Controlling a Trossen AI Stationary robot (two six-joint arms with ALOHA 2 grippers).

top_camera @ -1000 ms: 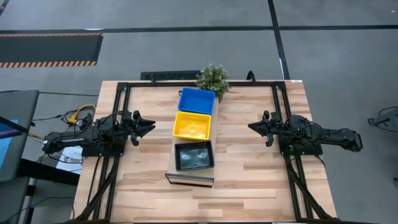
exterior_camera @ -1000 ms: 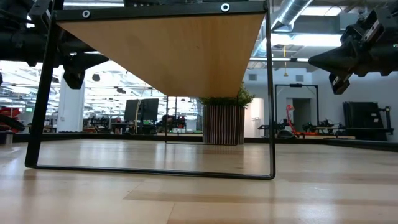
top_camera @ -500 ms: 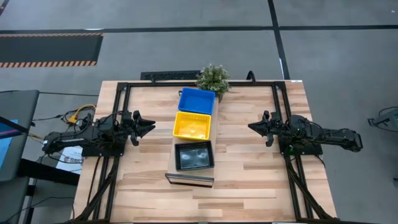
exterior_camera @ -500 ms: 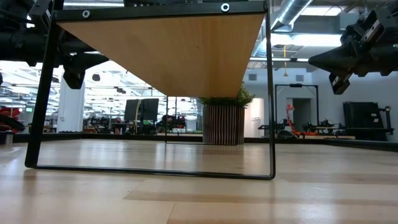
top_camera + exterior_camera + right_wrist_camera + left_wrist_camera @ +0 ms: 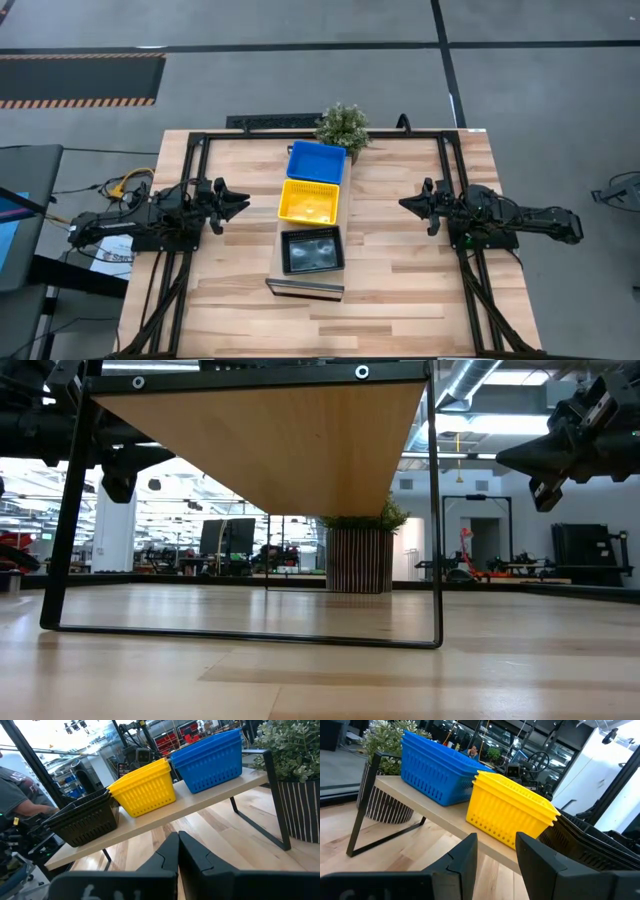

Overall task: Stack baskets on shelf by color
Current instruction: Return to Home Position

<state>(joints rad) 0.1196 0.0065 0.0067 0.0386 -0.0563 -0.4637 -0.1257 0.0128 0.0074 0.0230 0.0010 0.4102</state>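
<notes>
On the wooden tabletop (image 5: 400, 270) the shelf (image 5: 305, 289) holds baskets (image 5: 310, 201), grey floor (image 5: 300, 90) around.

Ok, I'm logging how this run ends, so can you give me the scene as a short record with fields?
shelf: wood plank on a dark frame, mid-table, carrying all three stacks
blue baskets: stacked at the end next to the plant
yellow baskets: stacked in the middle
black baskets: stacked at the end away from the plant
left gripper: open, empty, left of the shelf, apart from it
right gripper: shut, empty, right of the shelf, apart from it
</notes>
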